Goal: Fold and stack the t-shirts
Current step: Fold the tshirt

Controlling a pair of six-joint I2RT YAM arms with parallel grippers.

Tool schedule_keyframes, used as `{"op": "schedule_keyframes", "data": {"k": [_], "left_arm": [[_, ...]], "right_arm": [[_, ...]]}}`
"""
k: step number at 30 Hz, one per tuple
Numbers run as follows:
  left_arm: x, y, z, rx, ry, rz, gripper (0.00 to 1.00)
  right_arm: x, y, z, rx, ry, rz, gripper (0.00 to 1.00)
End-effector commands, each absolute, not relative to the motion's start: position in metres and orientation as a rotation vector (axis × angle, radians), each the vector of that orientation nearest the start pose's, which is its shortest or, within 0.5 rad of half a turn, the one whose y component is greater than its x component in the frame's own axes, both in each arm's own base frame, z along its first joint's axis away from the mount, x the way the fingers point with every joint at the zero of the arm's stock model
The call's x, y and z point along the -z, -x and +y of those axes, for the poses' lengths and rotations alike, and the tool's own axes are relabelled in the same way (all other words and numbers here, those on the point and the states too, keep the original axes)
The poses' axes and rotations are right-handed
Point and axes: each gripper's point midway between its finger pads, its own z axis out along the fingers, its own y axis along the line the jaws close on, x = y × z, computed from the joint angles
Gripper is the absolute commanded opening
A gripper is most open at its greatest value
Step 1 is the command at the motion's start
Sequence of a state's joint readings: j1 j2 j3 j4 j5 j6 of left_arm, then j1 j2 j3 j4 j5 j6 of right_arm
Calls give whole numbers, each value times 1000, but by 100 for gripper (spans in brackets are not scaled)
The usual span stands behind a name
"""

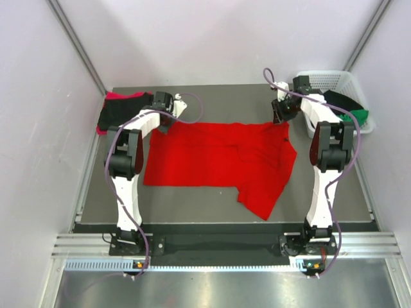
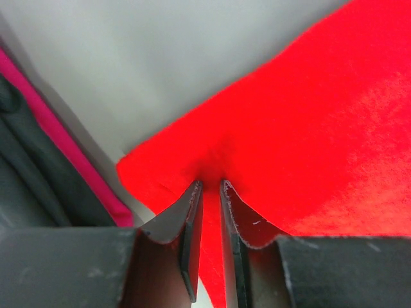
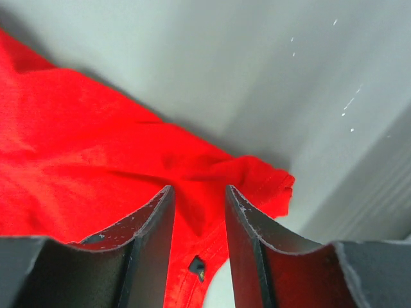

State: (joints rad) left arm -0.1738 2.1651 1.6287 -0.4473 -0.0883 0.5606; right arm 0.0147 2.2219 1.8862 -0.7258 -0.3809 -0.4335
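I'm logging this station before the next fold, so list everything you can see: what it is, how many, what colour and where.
bright red t-shirt: one, bright red, spread across the middle of the table, rumpled on its right side
black t-shirt: one, black, folded at the far left corner
pinkish red t-shirt: one, pinkish red, under the black one, only its edges showing
basket: one, white lattice, at the far right corner
black cloth: one piece, black, in the basket
green cloth: one piece, green, in the basket beside the black
table: one, dark grey
left gripper: one, black fingers, opening just over the bright red t-shirt's far left corner
right gripper: one, black fingers, open over its far right corner
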Motion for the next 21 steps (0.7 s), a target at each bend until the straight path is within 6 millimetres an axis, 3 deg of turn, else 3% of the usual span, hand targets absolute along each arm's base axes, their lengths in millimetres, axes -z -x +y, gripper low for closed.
{"op": "schedule_keyframes", "data": {"k": [1,4,13,21], "left_arm": [[-38,-532,-47,-323,-890,2373,22],[-36,-534,-45,-343,-890,2373,23],[-7,-525,-40,-356,-934,2435,23],[13,-527,-33,-391,-940,2465,24]], "right_arm": [[-72,-528,48,-279,682,2447,37],[-61,-526,39,-226,694,2480,36],[-34,-532,11,-41,680,2544,36],[-33,-562,11,-6,661,2501,37]]}}
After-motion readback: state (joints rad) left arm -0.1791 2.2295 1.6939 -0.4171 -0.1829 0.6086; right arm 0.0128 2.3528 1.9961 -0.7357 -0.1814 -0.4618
